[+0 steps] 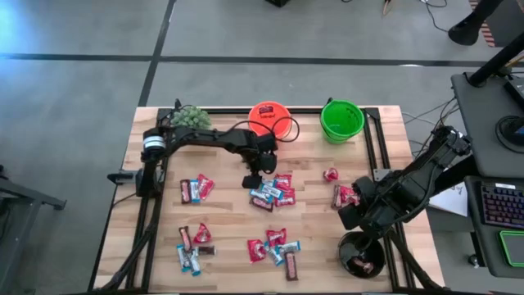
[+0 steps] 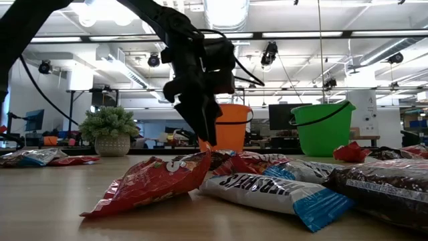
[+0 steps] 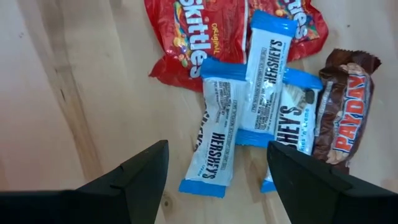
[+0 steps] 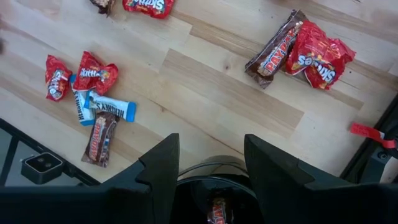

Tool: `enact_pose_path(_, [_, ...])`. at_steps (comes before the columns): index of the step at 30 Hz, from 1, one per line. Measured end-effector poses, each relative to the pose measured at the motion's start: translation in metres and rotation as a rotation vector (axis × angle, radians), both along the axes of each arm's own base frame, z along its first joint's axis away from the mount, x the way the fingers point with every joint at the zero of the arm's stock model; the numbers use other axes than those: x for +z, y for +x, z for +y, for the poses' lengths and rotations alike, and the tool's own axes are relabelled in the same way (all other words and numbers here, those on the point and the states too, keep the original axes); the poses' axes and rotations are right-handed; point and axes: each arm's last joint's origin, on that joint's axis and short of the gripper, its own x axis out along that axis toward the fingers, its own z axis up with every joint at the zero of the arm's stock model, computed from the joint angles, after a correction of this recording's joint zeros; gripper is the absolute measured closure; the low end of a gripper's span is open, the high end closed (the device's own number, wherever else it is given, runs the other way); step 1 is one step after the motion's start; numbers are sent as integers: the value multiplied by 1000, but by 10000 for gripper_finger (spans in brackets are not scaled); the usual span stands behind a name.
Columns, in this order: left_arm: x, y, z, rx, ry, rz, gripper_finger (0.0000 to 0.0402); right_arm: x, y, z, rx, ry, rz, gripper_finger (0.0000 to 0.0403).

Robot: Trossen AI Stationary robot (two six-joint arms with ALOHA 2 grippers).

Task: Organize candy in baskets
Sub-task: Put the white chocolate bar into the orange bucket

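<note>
On the near edge of the pale wooden plank table (image 1: 229, 225), toward the right, sits the round black bowl (image 1: 361, 255), with at least one brown-wrapped candy inside. The right gripper (image 4: 210, 167) hovers just above it, jaws partly open and holding nothing. Just beyond lie a dark brown bar lettered PAYDAY (image 4: 275, 51) and a shiny red Skittles packet (image 4: 318, 56), touching each other.

Along the near left and middle of the table are two loose clusters of small wrapped candies (image 1: 274, 244): red packets, light blue-and-white bars and brown bars mixed together. From the right wrist view, one cluster shows two red packets, two blue-and-white bars reading HERSHEY'S and a brown bar with orange lettering.

At the table's middle lies a tighter heap. From the left wrist view it holds three blue-and-white HERSHEY'S bars (image 3: 266, 71) crossing each other, two red packets marked Skittles beneath them, and a brown PAYDAY bar at the side. The left gripper (image 3: 217, 168) hangs directly over this heap, jaws wide apart and empty.

Farther left sits another small group of red and blue candies (image 1: 196, 188).

At the far edge stand the bright orange pail (image 1: 267, 117) and the bright green pail (image 1: 341, 120), well apart, with a fuzzy grey-green potted plant (image 1: 190, 117) at the far left.
</note>
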Motion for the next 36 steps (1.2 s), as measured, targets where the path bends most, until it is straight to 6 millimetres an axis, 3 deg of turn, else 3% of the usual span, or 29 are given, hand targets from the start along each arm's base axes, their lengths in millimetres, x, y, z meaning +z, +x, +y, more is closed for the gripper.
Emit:
enact_pose_path(16, [-1, 1, 1, -3, 13, -12, 147, 0, 0, 0, -4, 4, -4, 232])
enact_pose_path(36, [-16, -6, 0, 41, 39, 16, 147, 0, 1, 0, -2, 5, -5, 232])
